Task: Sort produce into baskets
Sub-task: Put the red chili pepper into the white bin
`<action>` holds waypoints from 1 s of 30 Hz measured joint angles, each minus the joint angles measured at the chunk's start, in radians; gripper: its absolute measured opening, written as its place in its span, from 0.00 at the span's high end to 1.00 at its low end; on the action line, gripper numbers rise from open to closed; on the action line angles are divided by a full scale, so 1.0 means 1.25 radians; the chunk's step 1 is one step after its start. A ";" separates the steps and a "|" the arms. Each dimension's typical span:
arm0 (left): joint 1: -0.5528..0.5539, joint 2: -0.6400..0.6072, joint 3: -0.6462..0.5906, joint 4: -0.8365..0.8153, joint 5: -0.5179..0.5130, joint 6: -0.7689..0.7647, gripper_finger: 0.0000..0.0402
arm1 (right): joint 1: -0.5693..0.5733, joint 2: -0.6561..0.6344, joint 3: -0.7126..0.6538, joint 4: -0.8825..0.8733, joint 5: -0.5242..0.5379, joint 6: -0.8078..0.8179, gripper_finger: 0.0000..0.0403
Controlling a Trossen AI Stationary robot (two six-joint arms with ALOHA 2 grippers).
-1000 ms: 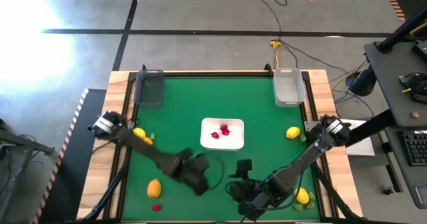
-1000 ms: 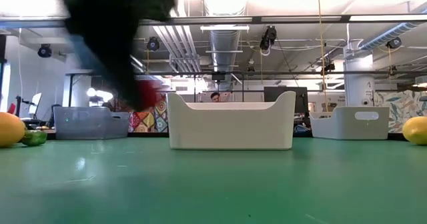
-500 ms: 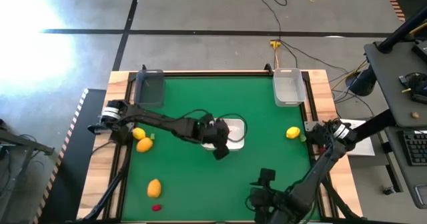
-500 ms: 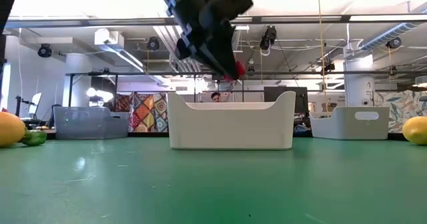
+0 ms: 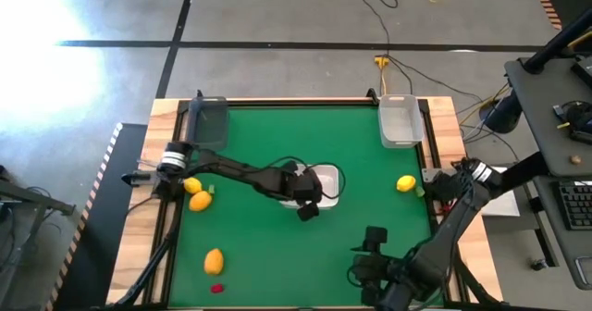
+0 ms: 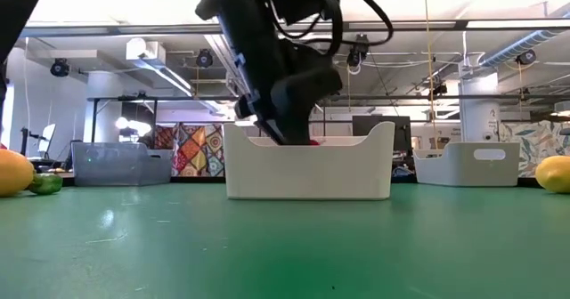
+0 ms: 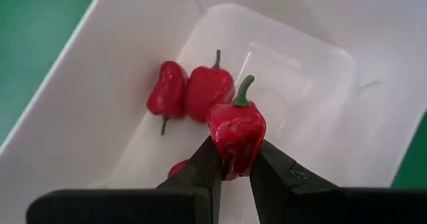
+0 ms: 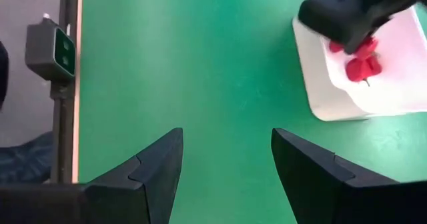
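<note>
the left gripper [image 7: 233, 167] hangs over the white tray [image 7: 80, 104], its fingers [image 7: 203, 167] clenched on a small red pepper [image 7: 235, 132] whose green stem points away from them. beyond the fingertips, two more red peppers [image 7: 193, 91] lie touching each other on the tray floor, and a sliver of another red piece shows just under the fingers. in the low view the gripper sits down at the tray's rim. the right gripper [image 8: 225, 161] waits near the table's front edge, fingers spread wide and holding nothing, with bare green table [image 8: 200, 64] between them. judging from this, the release is next, and the risk is mostly in how it lands: the held pepper is directly above the ones already there, so let go here it could bounce off them and roll. the tray is fairly deep and its wall high, so a lively drop is unlikely to hop out onto the table. a finger might also nudge the resting peppers on withdrawal.
</note>
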 joint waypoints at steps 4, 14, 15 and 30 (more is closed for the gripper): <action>0.000 0.021 0.024 -0.010 0.010 0.000 0.89 | -0.001 -0.019 0.000 -0.021 0.001 -0.014 0.45; 0.000 0.024 0.033 -0.028 0.010 -0.006 0.73 | -0.014 -0.029 0.000 -0.025 0.042 -0.087 0.45; 0.000 0.024 0.033 -0.028 0.010 -0.006 0.71 | -0.015 -0.029 0.000 -0.025 0.042 -0.089 0.45; -0.100 -0.124 0.065 -0.190 0.008 -0.063 0.63 | -0.037 -0.029 0.000 -0.012 0.042 -0.116 0.45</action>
